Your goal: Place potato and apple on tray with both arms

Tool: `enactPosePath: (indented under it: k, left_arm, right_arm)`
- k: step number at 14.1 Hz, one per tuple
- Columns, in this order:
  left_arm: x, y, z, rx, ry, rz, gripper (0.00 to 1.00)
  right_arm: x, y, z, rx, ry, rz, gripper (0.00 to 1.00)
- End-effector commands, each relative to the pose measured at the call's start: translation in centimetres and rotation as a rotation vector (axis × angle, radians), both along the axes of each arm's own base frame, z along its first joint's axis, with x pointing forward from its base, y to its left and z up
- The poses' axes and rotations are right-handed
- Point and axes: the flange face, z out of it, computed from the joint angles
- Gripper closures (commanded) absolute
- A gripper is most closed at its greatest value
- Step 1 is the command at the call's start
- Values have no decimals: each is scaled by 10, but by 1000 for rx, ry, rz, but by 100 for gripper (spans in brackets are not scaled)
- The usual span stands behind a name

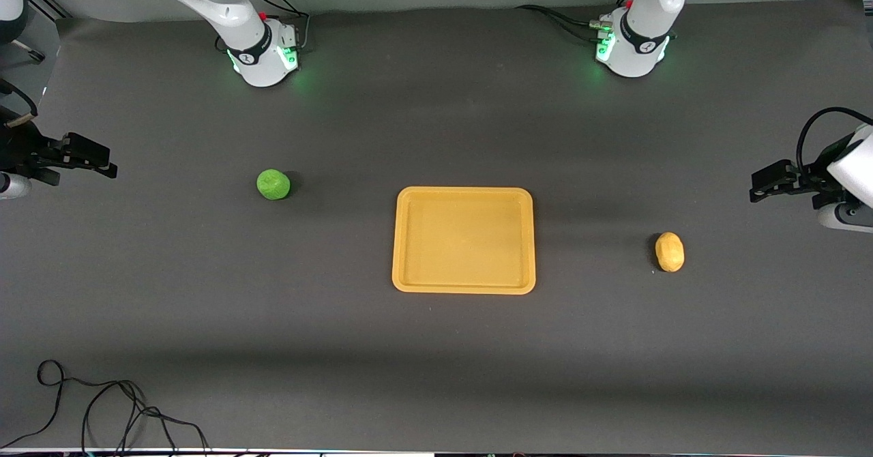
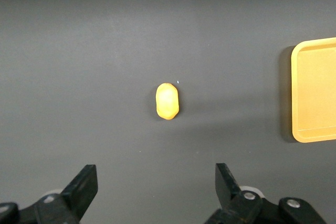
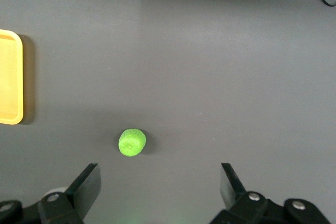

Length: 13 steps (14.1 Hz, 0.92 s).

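Note:
The green apple (image 1: 273, 184) lies on the dark table toward the right arm's end, and the yellow-tan potato (image 1: 670, 252) lies toward the left arm's end. Between them sits the orange-yellow tray (image 1: 464, 239), with nothing on it. My right gripper (image 1: 108, 160) hangs open over its end of the table, apart from the apple. My left gripper (image 1: 758, 185) hangs open over the other end, apart from the potato. In the left wrist view the potato (image 2: 167, 101) and the tray's edge (image 2: 315, 98) show past the empty left gripper (image 2: 156, 177). In the right wrist view the apple (image 3: 132, 142) shows past the empty right gripper (image 3: 160, 177).
A loose black cable (image 1: 102, 409) loops on the table by the edge nearest the front camera, at the right arm's end. The two green-lit arm bases (image 1: 266, 54) (image 1: 631, 48) stand along the edge farthest from the front camera.

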Motion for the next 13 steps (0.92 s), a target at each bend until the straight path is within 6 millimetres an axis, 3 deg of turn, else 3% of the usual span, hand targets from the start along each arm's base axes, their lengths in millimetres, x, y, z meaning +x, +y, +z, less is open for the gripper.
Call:
enactPosePath:
  k: [1, 6, 10, 12, 13]
  left_arm:
    - [2, 1, 0, -11, -6, -3, 0]
    - [9, 2, -9, -18, -43, 1, 0]
    - [24, 15, -92, -11, -5, 23, 0]
    - [27, 12, -144, -7, 77, 19, 0]
    - [29, 13, -161, -6, 81, 21, 0]
  right_arm:
    - [1, -4, 4, 1, -2, 6, 0]
    - [2, -2, 3, 0, -7, 12, 0]
    - [1, -1, 5, -11, -11, 17, 0]
    - [1, -1, 5, -11, -9, 17, 0]
    - [1, -1, 5, -11, -9, 15, 0]
